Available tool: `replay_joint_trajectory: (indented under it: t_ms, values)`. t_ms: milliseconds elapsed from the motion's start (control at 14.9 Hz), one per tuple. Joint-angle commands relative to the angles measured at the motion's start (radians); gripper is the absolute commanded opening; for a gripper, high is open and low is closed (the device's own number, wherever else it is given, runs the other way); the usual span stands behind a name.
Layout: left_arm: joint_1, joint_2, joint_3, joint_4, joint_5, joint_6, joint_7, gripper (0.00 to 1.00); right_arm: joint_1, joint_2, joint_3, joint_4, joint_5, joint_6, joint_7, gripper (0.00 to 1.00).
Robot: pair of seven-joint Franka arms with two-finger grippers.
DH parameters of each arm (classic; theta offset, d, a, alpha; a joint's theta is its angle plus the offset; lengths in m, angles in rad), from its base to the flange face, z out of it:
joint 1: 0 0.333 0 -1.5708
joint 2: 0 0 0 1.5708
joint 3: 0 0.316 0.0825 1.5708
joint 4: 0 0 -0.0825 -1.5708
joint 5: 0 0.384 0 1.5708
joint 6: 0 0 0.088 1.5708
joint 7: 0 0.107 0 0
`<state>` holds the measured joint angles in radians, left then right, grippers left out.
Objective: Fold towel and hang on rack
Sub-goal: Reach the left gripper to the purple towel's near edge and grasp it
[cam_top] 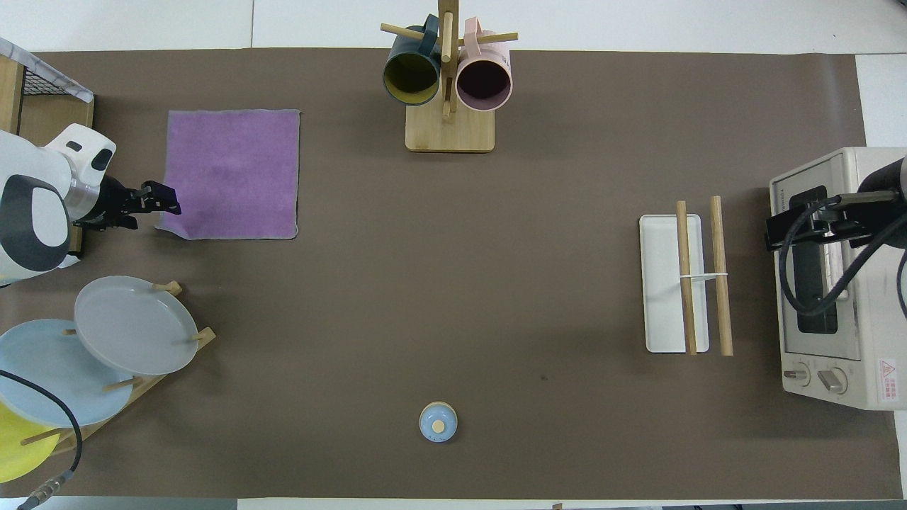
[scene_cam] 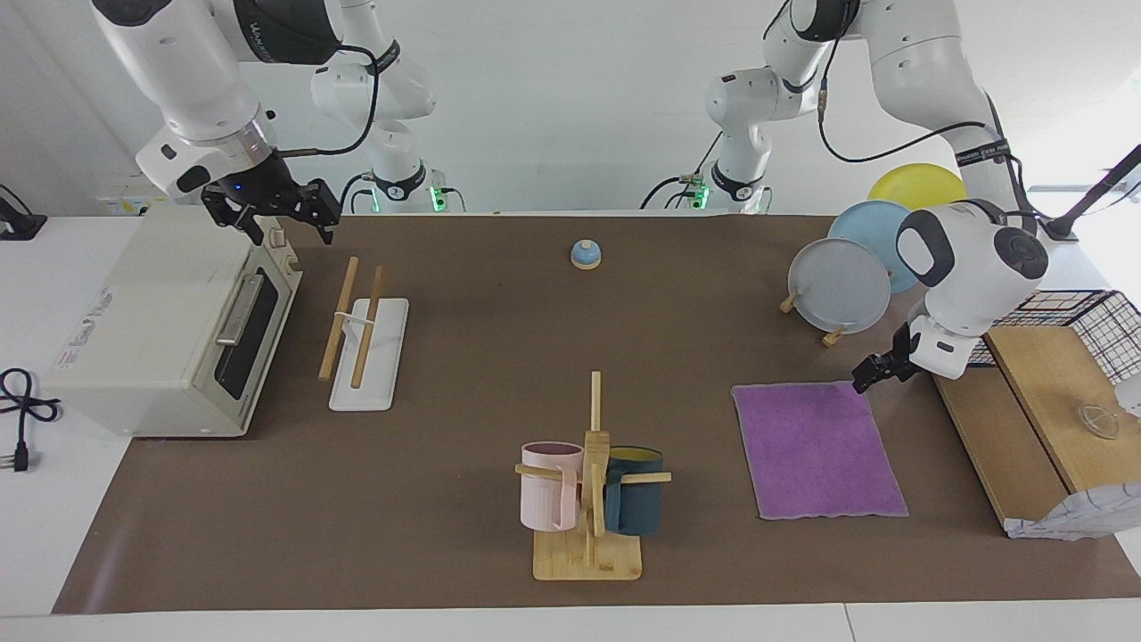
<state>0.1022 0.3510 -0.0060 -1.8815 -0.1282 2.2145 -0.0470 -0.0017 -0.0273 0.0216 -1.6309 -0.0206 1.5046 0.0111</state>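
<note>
We see the soft purple terry towel (scene_cam: 817, 448) lying flat and unfolded on the brown mat toward the left arm's end of the table. At its corner nearest the robots, about 1 o'clock from its middle in the facing view, the left gripper (scene_cam: 866, 375) sits low, its jaws apart. The rack of two light-wood rods on a white base (scene_cam: 364, 341) stands well apart, beside the cream toaster oven (scene_cam: 169, 334), over which the right gripper (scene_cam: 283, 227) waits, jaws apart.

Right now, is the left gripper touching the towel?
Cannot tell. In the facing view the left gripper sits at the corner of the towel nearest the robots, but neither view shows contact or a gap plainly.
</note>
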Motion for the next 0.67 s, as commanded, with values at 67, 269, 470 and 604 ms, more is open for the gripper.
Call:
replay_joint_trajectory:
  t_ms: [67,269,470,604]
  values:
    - [0.014,0.003,-0.008,-0.013,-0.054,0.025,0.019,0.83,-0.008,-0.016,0.004,-0.012,0.01,-0.01,-0.025,1.0]
    - [0.014,0.003,-0.008,-0.016,-0.054,0.024,0.019,0.61,-0.008,-0.016,0.004,-0.01,0.01,-0.012,-0.025,1.0]
    - [0.016,0.008,-0.008,-0.018,-0.054,0.024,0.021,0.49,-0.009,-0.016,0.004,-0.012,0.01,-0.006,-0.025,1.0]
    - [0.016,0.016,-0.008,-0.016,-0.056,0.03,0.021,0.49,-0.009,-0.016,0.004,-0.012,0.01,-0.01,-0.025,1.0]
